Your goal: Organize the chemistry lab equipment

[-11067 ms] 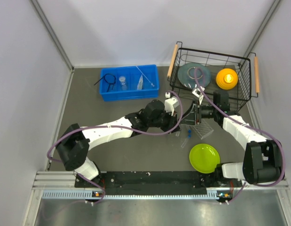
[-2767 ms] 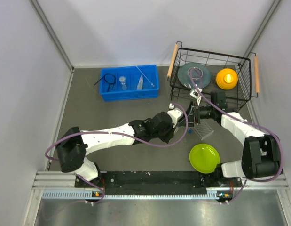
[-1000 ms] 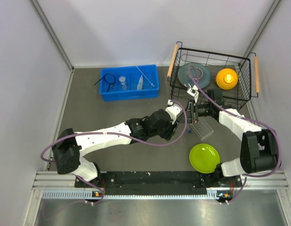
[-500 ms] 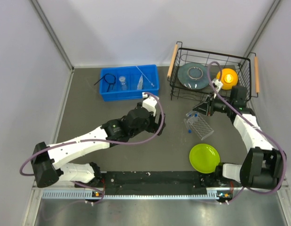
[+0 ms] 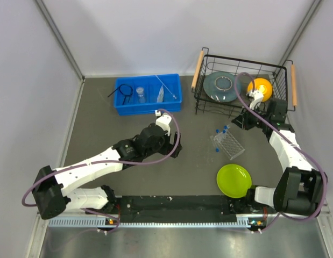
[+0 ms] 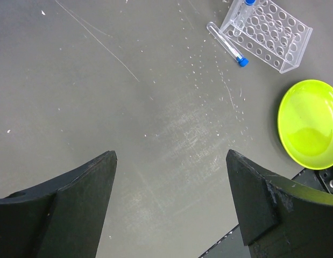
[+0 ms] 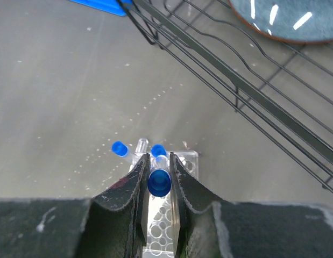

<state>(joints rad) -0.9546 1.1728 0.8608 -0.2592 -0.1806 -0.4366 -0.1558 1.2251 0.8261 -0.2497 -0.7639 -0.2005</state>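
The clear perforated tube rack (image 5: pixel 229 144) (image 6: pixel 269 31) lies on the dark table, left of my right gripper. Two blue-capped tubes (image 7: pixel 158 150) stand at its far end, and another tube (image 6: pixel 226 46) lies on the table beside it. My right gripper (image 5: pixel 237 123) (image 7: pixel 157 158) is shut on a blue-capped tube (image 7: pixel 159 181), held above and to the right of the rack. Open and holding nothing, my left gripper (image 5: pixel 175 150) (image 6: pixel 170 156) hovers over bare table well left of the rack. The black ring (image 5: pixel 125 90), small jar (image 5: pixel 141 93) and clear packet (image 5: pixel 161 95) lie in the blue bin (image 5: pixel 148 108).
A black wire basket (image 5: pixel 199 97) at the back right holds a grey dish (image 5: pixel 222 85) and an orange bowl (image 5: pixel 259 88); its wires pass close above my right gripper. A lime-green plate (image 5: pixel 233 180) (image 6: pixel 309 123) sits in front of the rack.
My left arm has pulled back to the left, away from the rack, and its jaws have opened. My right gripper has moved back and to the right, and is now shut on a tube.
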